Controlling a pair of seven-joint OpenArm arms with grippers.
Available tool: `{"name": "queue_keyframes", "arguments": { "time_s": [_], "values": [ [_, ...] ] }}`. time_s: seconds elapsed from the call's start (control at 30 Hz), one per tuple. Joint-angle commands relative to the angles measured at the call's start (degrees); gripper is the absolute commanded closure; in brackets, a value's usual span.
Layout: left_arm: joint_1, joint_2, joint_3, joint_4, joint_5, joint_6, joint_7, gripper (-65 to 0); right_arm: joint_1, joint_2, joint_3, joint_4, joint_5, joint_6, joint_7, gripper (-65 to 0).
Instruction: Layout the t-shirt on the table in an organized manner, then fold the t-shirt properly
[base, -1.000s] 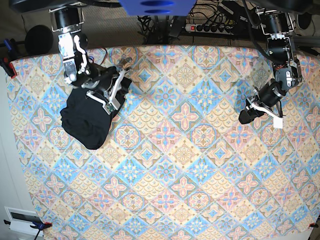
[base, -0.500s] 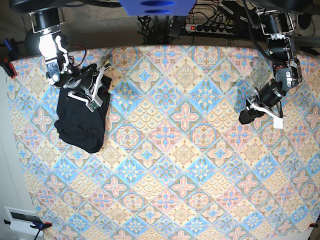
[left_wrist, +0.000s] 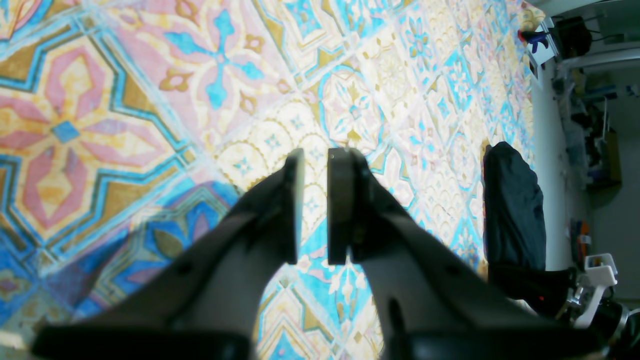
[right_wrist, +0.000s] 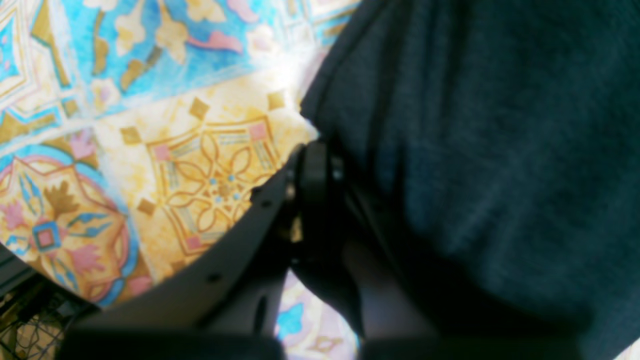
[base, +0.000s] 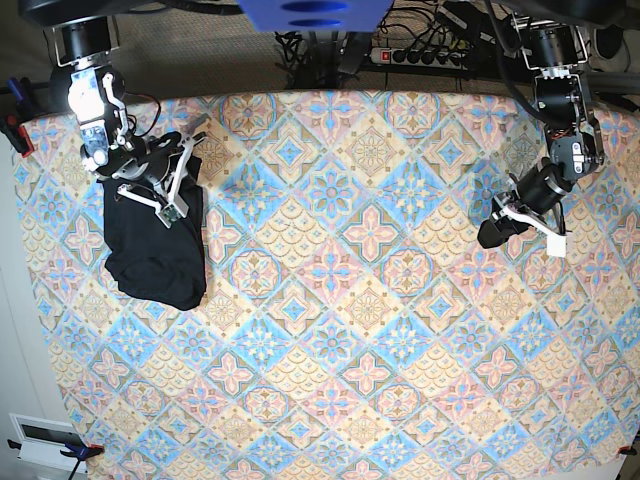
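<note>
At the far left of the patterned desk (base: 330, 300), the robot's right hand (base: 182, 188) stays clamped on the top edge of the black t-shirt (base: 155, 255), its jaws fully closed with a fold of fabric pinched between them, as the wrist view confirms. Over the past second the arm has dragged the garment leftward, so the shirt now hangs in a narrower, longer bundle near the desk's left border rather than the rounder heap it formed a moment earlier. The cloth remains bunched, with no sleeve or hem spread out; the layout step appears barely begun, and folding cannot sensibly start until the shirt is opened flat. Across the desk at right, the left hand (base: 497, 228) has not moved: it hovers above the bare cloth, jaws narrowly parted, holding nothing, well apart from the shirt.
</note>
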Motion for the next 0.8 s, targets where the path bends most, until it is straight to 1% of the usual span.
{"name": "queue_keyframes", "arguments": {
  "time_s": [0.0,0.13,0.47,0.5,0.57,0.67,0.77],
  "values": [
    [-0.7,-0.9,-0.4,1.0,-1.1,-0.6,-0.8,-7.3,0.6,0.9,0.5,1.9,0.3,0.0,0.8,0.0],
    [-0.7,-0.9,-0.4,1.0,-1.1,-0.6,-0.8,-7.3,0.6,0.9,0.8,4.6,0.3,0.0,-1.7,0.0],
    [-0.7,-1.4,-0.8,1.0,-1.1,-0.6,-0.9,-7.3,-0.7,0.7,0.8,7.8,0.7,0.0,-1.6,0.0],
    [-0.7,-1.5,-0.8,1.0,-1.1,-0.6,-0.9,-7.3,-1.7,0.7,0.8,8.8,0.7,0.0,-1.2,0.0],
    [-0.7,-2.9,-0.9,1.0,-1.1,-0.6,-1.0,-7.3,-3.2,0.7,1.4,11.5,0.7,0.0,-1.2,0.0],
    [-0.5,-4.0,-1.4,1.0,-1.2,-0.6,-1.0,-7.3,-7.1,0.4,4.3,14.7,0.7,0.0,-1.1,0.0],
    [0.2,-5.1,-4.2,1.1,-1.1,-0.6,-0.6,-7.3,-11.3,-2.0,6.9,16.3,0.7,0.0,-1.1,0.0]
  ]
}}
